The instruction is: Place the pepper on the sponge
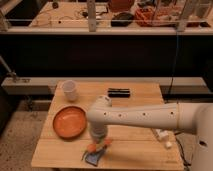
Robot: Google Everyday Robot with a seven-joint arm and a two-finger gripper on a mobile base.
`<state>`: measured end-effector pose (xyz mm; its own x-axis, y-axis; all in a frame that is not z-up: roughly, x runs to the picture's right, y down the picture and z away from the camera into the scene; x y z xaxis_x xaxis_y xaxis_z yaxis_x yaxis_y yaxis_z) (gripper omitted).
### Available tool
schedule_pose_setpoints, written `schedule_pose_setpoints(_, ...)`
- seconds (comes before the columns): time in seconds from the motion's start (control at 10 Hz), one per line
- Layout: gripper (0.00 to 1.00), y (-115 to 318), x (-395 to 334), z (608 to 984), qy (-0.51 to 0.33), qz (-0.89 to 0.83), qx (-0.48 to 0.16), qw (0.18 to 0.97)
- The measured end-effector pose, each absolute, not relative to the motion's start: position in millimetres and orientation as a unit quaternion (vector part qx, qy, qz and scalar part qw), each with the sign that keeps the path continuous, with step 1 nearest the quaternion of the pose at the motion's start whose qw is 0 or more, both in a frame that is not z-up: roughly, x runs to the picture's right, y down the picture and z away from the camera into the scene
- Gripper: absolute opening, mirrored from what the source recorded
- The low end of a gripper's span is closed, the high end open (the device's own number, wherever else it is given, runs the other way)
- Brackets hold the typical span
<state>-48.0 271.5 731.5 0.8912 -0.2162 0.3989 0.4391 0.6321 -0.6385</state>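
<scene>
A wooden table point(140, 107) fills the middle of the frame. On its left side sits a round orange plate point(70, 121), with a white cup point(70, 90) above it. A black bar point(119, 92) lies top middle. The gripper point(98, 143) hangs at the bottom middle.

Plate point(70, 121) left side of worktop point(135, 151), cup point(69, 90) behind it, bar point(119, 92) back middle. Sponge point(93, 159) front, right of plate. Pepper point(93, 147) at sponge's far edge, hand point(99, 142) right over it.

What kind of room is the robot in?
Probably a robot lab or workshop: a cluttered workbench stands behind, and the gripper hangs low over the sponge on a wooden table.
</scene>
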Motion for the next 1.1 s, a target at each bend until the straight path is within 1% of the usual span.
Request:
schedule_pose_setpoints(0.1,0.11,271.1,-48.4,731.1,-0.144,-0.185,-0.387,0.892)
schedule_pose_setpoints(0.2,0.1,270.9,-49.3,731.0,-0.145,-0.186,-0.387,0.891)
schedule_pose_setpoints(0.3,0.15,271.2,-50.6,730.8,-0.146,-0.188,-0.387,0.891)
schedule_pose_setpoints(0.5,0.33,271.3,-50.2,730.4,-0.146,-0.191,-0.387,0.89)
schedule_pose_setpoints(0.6,0.37,271.0,-49.9,730.0,-0.146,-0.192,-0.387,0.89)
schedule_pose_setpoints(0.8,0.32,271.1,-50.4,729.5,-0.147,-0.194,-0.387,0.889)
schedule_pose_setpoints(0.9,0.34,270.9,-50.4,729.4,-0.148,-0.195,-0.387,0.889)
schedule_pose_setpoints(1.0,0.4,270.9,-50.9,729.2,-0.148,-0.195,-0.387,0.889)
schedule_pose_setpoints(1.1,0.44,270.9,-51.1,729.0,-0.149,-0.197,-0.386,0.889)
